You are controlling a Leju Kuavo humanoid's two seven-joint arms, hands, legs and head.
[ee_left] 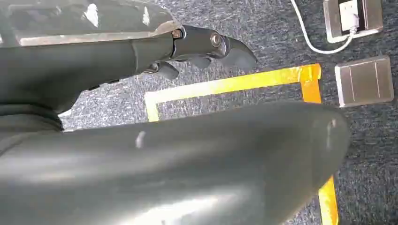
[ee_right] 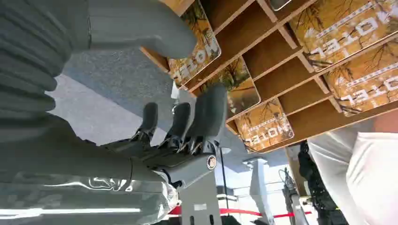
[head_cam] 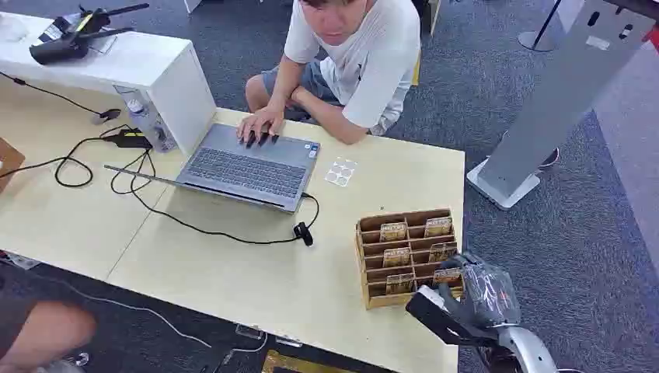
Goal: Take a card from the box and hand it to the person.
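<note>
Barely begun, by the look of it. No card taken yet from the brown wooden box with rows of slots (head_cam: 404, 255), sitting near the right end of the pale wooden table (head_cam: 256, 272). Yellow-brown printed cards (head_cam: 393, 231) all in their slots, one per slot, standing up a bit.

Right hand (head_cam: 458, 299) up at the near right corner of the box, close to the card in the nearest right slot (head_cam: 448, 275). In the right wrist view, dark fingers (ee_right: 206, 112) spread apart, thick grey thumb (ee_right: 141, 28) on the other side, nothing between them. Empty and loose, then, not grasping. Left to do: close on a card, lift it out, carry it over.

Left hand (ee_left: 202, 47) hanging low over grey carpet with yellow tape (ee_left: 230, 84), fingers partly curled; can't tell if clenched.

Across the table, a person in a white shirt (head_cam: 357, 54), one hand on a grey open laptop (head_cam: 249, 167). Black cable (head_cam: 210, 225) trailing over the table, plus a small clear sheet of round dots (head_cam: 340, 172). Laptop and cable lying between box and person, so possibly in the way of the reach.
</note>
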